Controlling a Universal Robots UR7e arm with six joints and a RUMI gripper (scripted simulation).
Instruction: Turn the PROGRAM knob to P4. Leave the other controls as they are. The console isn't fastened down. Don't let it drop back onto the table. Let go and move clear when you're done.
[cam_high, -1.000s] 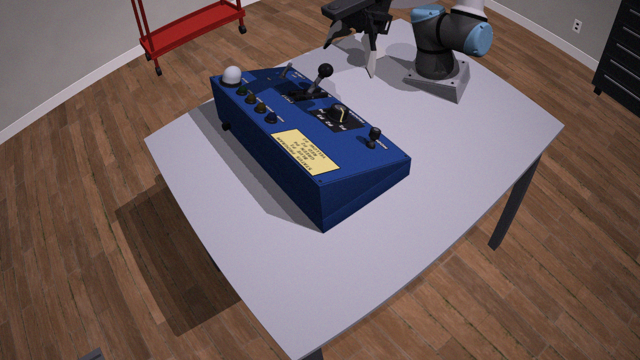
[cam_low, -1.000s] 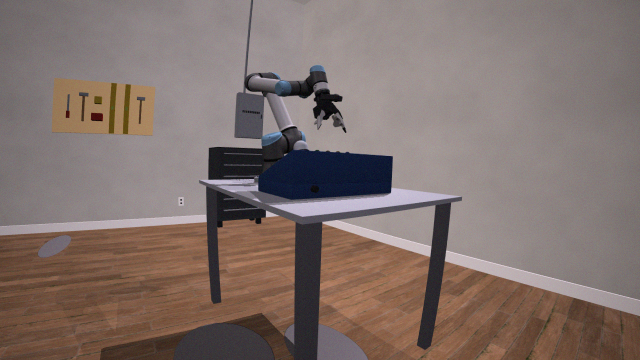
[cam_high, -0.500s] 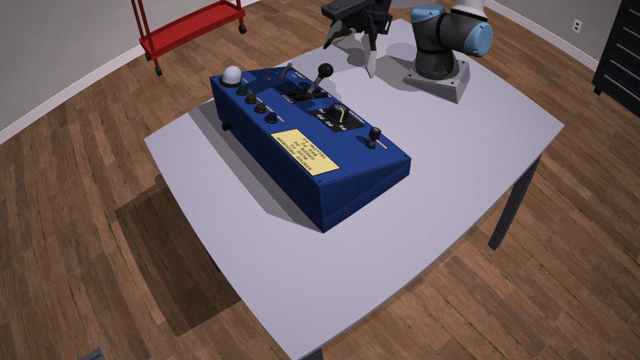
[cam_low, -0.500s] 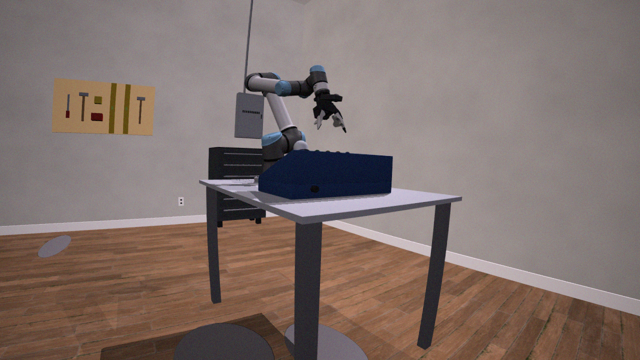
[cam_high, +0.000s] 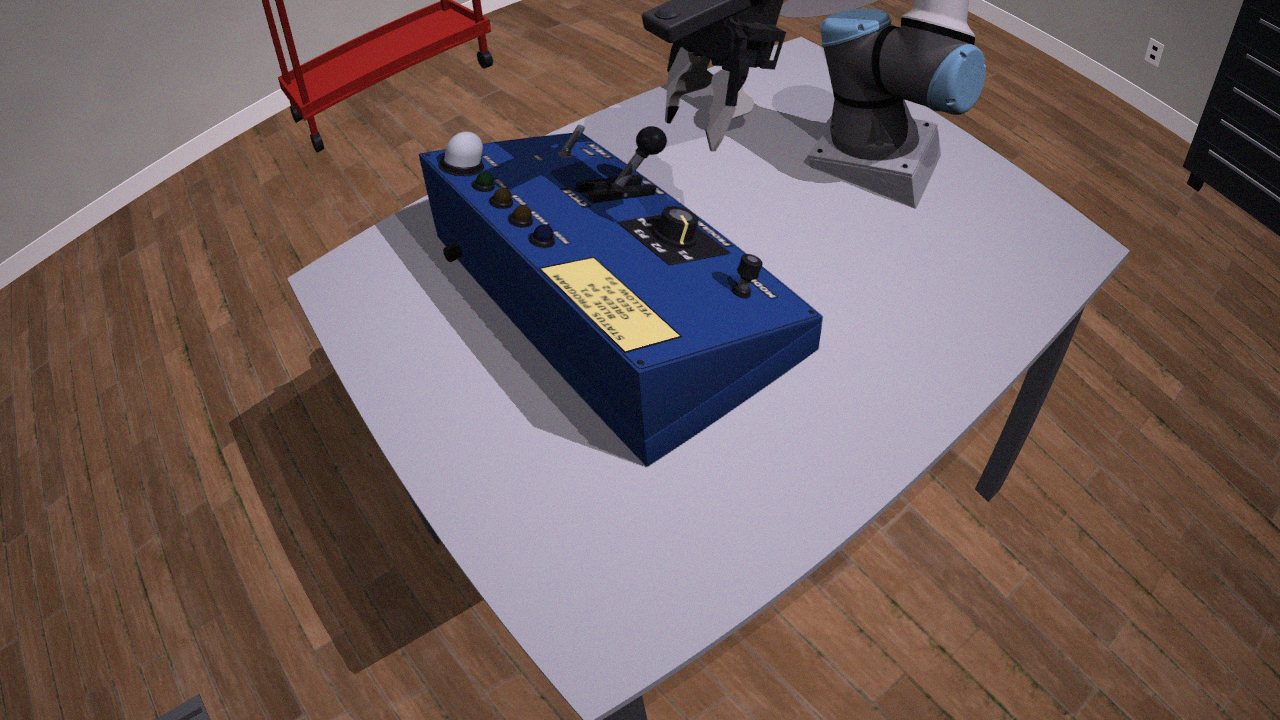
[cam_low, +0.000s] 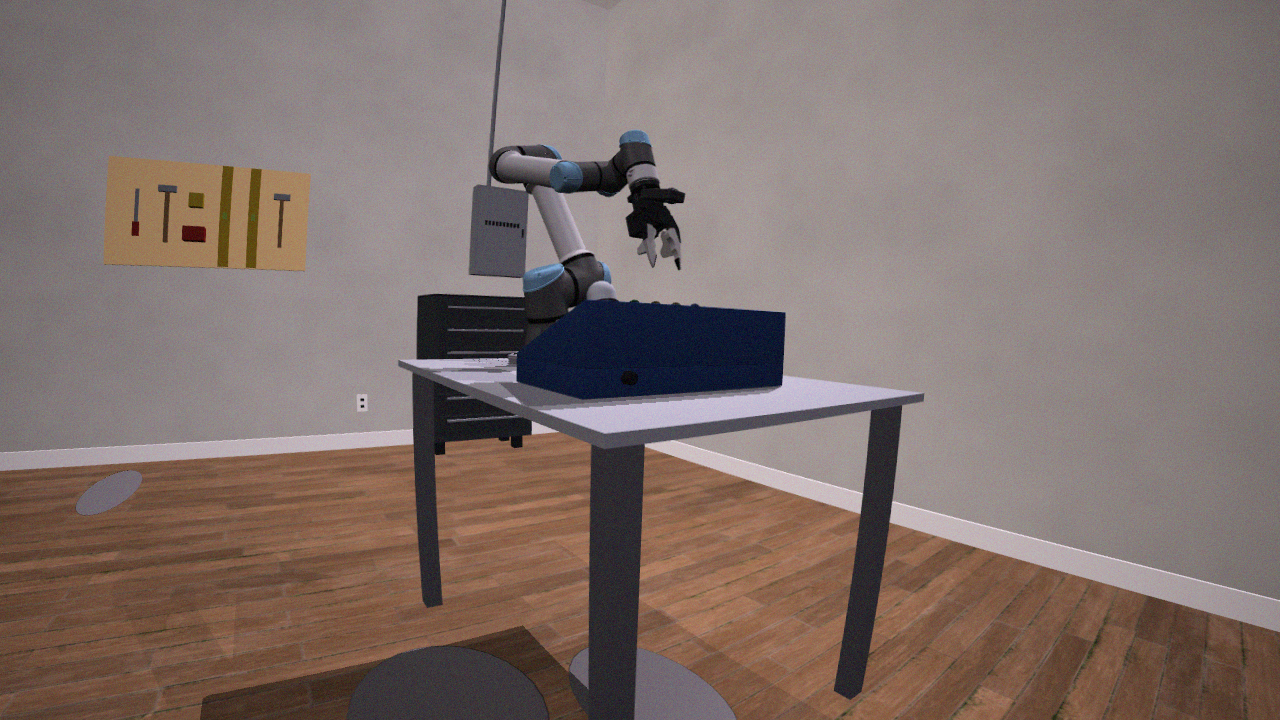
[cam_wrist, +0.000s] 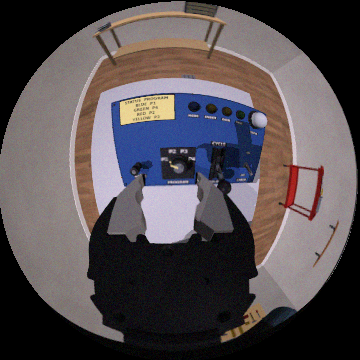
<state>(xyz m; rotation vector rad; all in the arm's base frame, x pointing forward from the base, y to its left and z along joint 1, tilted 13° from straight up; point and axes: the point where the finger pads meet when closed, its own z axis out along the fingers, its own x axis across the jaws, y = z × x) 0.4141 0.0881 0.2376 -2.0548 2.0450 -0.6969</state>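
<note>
The blue console (cam_high: 617, 277) lies slantwise on the grey table. Its black PROGRAM knob (cam_high: 673, 222) sits mid-panel with a yellow pointer line; in the wrist view the knob (cam_wrist: 177, 164) points left and up, toward the P1 mark. My gripper (cam_high: 693, 129) hangs in the air above the table behind the console's far edge, well above the knob. Its fingers are partly open and hold nothing. It also shows in the exterior view (cam_low: 660, 257) and the wrist view (cam_wrist: 170, 182).
On the panel are a black ball lever (cam_high: 650, 138), a small toggle (cam_high: 572, 143), the MODE knob (cam_high: 748, 265), a white dome (cam_high: 462, 150), a row of lamps (cam_high: 512, 207) and a yellow label (cam_high: 608, 304). The arm's base (cam_high: 872, 147) stands behind. A red cart (cam_high: 384, 44) is on the floor.
</note>
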